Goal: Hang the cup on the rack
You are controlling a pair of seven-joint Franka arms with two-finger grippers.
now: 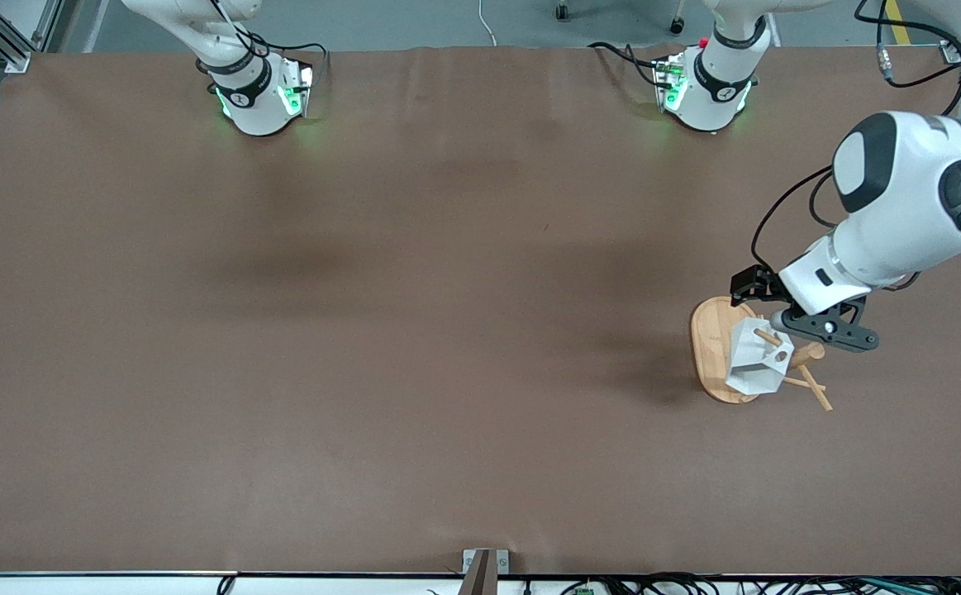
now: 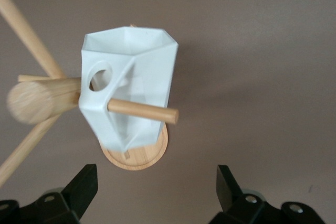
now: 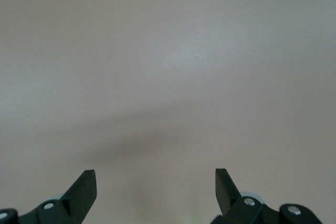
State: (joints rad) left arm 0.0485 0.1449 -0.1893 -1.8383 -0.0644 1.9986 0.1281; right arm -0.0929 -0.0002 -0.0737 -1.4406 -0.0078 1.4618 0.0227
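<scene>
Front view: the rack (image 1: 715,347) stands on the brown desk (image 1: 364,330) toward the left arm's end, with the white cup (image 1: 757,359) hanging on a peg (image 1: 768,336). The left gripper (image 1: 811,326) hovers over the rack.

Left wrist view: the peg passes through the cup's handle; the jaws are spread wide, gripping nothing.

Right wrist view: the right gripper (image 3: 155,192) waits over bare desk, jaws open and empty.

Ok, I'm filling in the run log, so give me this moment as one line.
cup: hanging on rack peg | left gripper: open, over rack, holds nothing | right gripper: open, waiting over bare table
</scene>
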